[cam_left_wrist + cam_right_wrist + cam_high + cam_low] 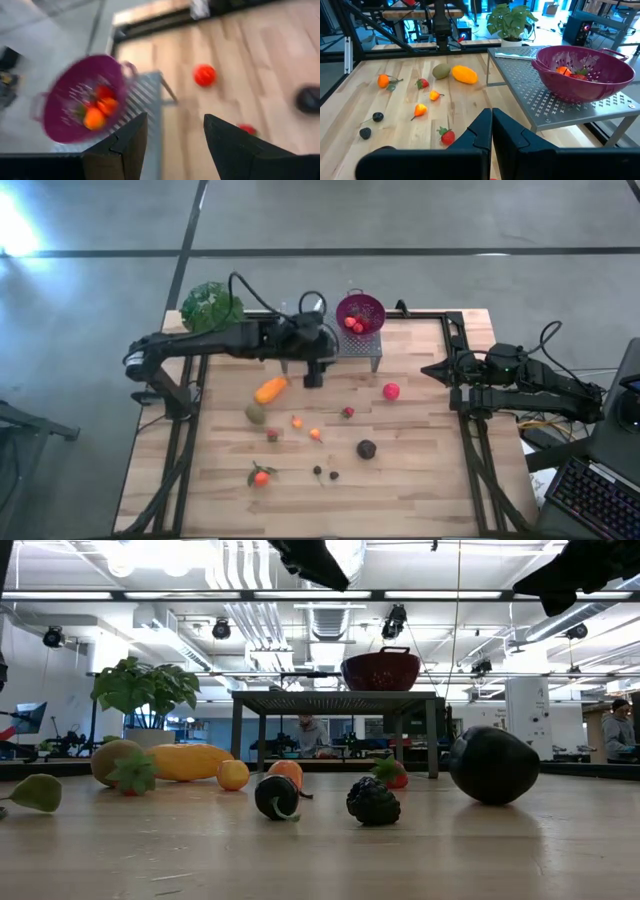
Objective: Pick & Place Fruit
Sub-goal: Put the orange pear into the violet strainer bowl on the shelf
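Purple colander (361, 312) on its grey stand is the landmark: beside it the left gripper (312, 370) hovers open and empty. Most fruit lies well apart from it, on the wood. I think it should descend straight over the elongated orange fruit (270, 390), then close gently. The right gripper (437, 370) waits shut, at the table's edge.

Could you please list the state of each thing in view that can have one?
left gripper: open, empty, above the table beside the metal stand.
right gripper: shut, empty, waiting at the table's right edge.
purple colander: upright on the stand, holding a few red and orange fruits.
elongated orange fruit: lying on the table.
red ball: on the table, apart from the others.
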Robot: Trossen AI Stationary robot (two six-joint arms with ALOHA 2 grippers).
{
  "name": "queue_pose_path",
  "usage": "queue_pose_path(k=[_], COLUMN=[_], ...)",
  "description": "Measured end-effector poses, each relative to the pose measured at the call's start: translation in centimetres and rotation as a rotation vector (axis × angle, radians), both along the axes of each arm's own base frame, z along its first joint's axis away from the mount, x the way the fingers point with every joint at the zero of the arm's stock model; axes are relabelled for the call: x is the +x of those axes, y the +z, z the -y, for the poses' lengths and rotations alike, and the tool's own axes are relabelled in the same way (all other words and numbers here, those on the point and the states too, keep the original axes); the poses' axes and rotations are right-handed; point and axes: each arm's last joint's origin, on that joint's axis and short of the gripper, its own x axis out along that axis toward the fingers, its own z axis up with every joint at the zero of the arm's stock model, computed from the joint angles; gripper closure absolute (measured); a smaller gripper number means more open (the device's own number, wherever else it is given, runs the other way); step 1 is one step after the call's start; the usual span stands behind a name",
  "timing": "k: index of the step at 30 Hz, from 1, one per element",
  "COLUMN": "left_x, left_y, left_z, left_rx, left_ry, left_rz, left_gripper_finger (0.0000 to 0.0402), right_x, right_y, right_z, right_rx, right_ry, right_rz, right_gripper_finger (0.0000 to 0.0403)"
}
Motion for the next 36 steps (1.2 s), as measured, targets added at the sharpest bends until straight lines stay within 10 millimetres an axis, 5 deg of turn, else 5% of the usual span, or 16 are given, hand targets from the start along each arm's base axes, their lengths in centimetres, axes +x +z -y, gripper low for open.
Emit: queue_pose_path(k=[20, 36], left_x=[-2.5, -3.5], left_y=[-6.1, -12.5], left_z=[6.2, 7.3], left_rx=[-0.143, -0.219], left_ry=[-0.049, 0.004], left_rz=[-0.469, -0.568], left_gripper_finger=[0.0202, 0.0202], right_x=[0.0, 0.0], right_y=[0.0, 0.0], right_z=[0.0, 0.0], right_rx=[0.0, 0.0], right_ry=[0.0, 0.0], right_rz=[0.0, 0.0], right_gripper_finger=[0.0394, 0.0394])
